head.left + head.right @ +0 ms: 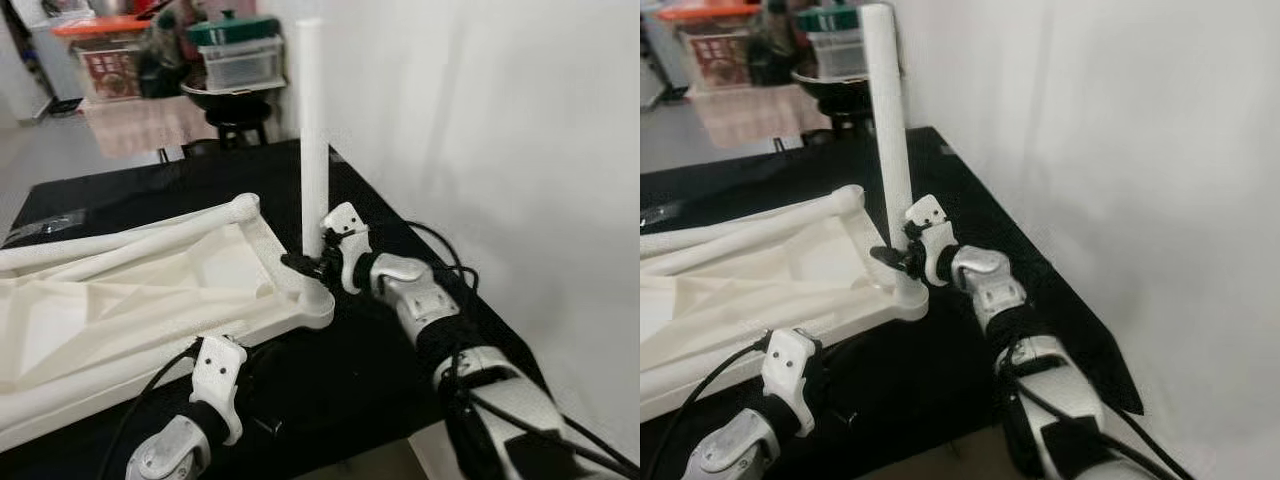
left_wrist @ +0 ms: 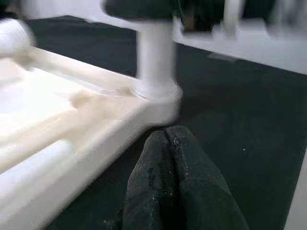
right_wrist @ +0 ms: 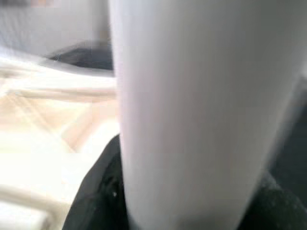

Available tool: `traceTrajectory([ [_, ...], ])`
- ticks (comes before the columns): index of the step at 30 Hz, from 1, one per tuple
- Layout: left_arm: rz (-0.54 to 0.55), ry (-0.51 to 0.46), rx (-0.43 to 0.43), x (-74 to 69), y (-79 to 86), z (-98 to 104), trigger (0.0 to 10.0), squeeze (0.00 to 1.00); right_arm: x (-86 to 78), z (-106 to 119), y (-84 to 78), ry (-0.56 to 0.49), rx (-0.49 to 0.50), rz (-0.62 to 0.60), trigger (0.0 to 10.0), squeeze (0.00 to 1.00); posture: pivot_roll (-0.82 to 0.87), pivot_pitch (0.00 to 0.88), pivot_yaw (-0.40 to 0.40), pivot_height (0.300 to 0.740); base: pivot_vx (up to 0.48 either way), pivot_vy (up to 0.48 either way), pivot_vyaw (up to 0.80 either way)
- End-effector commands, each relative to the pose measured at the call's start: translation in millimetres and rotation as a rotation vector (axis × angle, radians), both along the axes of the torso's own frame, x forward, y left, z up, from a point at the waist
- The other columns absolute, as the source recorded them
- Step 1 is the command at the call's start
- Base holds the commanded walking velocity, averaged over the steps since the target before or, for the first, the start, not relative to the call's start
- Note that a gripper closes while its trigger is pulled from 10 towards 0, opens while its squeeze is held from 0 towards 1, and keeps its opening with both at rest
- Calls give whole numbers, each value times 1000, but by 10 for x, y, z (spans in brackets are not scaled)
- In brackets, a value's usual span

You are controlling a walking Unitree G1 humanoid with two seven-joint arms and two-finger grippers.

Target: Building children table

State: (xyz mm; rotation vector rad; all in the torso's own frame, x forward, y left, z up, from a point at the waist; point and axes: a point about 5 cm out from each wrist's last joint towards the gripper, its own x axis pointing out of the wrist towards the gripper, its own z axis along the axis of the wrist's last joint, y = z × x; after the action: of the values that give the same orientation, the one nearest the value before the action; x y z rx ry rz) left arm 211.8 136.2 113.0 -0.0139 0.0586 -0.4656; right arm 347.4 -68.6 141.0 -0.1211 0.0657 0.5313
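No readable writing or brand marks anywhere; the printed panel on the red-lidded bin [image 1: 103, 50] at the back is too blurred to make out.

Black counter [image 1: 400, 390] against a white wall [image 1: 500, 130]. On it lies the white plastic tabletop [image 1: 130, 290], underside up, ribbed inside, with round corner sockets. One white table leg [image 1: 312, 130] stands upright in the near corner socket [image 1: 315, 300], close to the wall side of the counter. Another leg or rail lies flat along the tabletop's far edge, ending in a rounded knob [image 1: 243, 207].

Right gripper [image 1: 305, 263]: arm reaches forward from lower right, forearm angled up and inward across the counter, wrist turned so the fingers point toward the robot's left. Jaws clamped on the upright leg low down, just above the socket. Right wrist view confirms it: the leg [image 3: 201, 115] fills the frame at close range, black fingers [image 3: 91, 201] wrapping its base on either side.

Left gripper [image 2: 180, 191]: arm low at the near edge of the counter, white wrist bracket [image 1: 220, 385] just beside the tabletop's near rim. Jaws pressed together, holding nothing, pointing toward the socket corner [image 2: 156, 93] but apart from it.

Background: green-lidded clear box [image 1: 238, 50] on a dark stool [image 1: 235, 105], pale floor beyond.
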Motion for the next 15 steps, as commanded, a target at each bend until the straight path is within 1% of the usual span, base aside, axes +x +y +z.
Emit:
traceTrajectory([
  [1, 10, -2, -1, 14, 38, 20, 10000, 0, -251, -268, -11, 93, -157, -40, 0, 0, -4, 51, 32, 740, 0, 0, 0],
  [2, 10, -2, -1, 14, 38, 20, 10000, 0, -251, -268, -11, 93, -157, -40, 0, 0, -4, 51, 32, 740, 0, 0, 0],
  [3, 6, 0, -1, 26, 42, 15, 10000, 0, -269, -227, 25, 87, -130, -8, 0, 0, -36, 20, 42, 740, 0, 0, 0],
  [4, 6, 0, -1, 26, 42, 15, 10000, 0, -269, -227, 25, 87, -130, -8, 0, 0, -36, 20, 42, 740, 0, 0, 0],
  [5, -7, 7, -16, 41, 36, 10, 10000, 0, -240, -239, 83, 98, -135, 49, 0, 0, -1, 27, 12, 740, 0, 0, 0],
  [6, -7, 7, -16, 41, 36, 10, 10000, 0, -240, -239, 83, 98, -135, 49, 0, 0, -1, 27, 12, 740, 0, 0, 0],
  [7, -15, 11, -26, 48, 24, 10, 10000, 0, -183, -252, 89, 108, -167, 57, 3098, 0, 1, 24, 10, 740, 0, 0, 0],
  [8, -12, 10, -32, 51, 17, 12, 10000, 0, -151, -270, 96, 127, -180, 71, 9961, 0, 4, 25, 9, 740, 0, 0, 0],
  [10, -12, 10, -32, 51, 17, 12, 10000, 0, -151, -270, 96, 127, -180, 71, 9961, 0, 4, 25, 9, 740, 0, 0, 0],
  [11, 7, 4, -36, 53, 20, 13, 10000, 0, -138, -270, 121, 143, -171, 116, 10000, 1000, 5, 20, 10, 740, 0, 0, 0],
  [12, 7, 4, -36, 53, 20, 13, 10000, 0, -138, -270, 121, 143, -171, 116, 10000, 1000, 5, 20, 10, 740, 0, 0, 0],
  [13, 19, 1, -38, 57, 19, 15, 10000, 0, -109, -227, 136, 145, -152, 157, 10000, 1000, 5, 16, 8, 740, 0, 0, 0],
  [14, 17, 1, -36, 69, 9, 10, 10000, 0, -60, -146, 165, 123, -119, 232, 10000, 1000, 7, 8, 1, 740, 0, 0, 0],
  [15, 8, 5, -39, 80, 0, 4, 10000, 0, -2, -30, 193, 76, -85, 330, 10000, 1000, 5, 3, 1, 740, 0, 0, 0],
])
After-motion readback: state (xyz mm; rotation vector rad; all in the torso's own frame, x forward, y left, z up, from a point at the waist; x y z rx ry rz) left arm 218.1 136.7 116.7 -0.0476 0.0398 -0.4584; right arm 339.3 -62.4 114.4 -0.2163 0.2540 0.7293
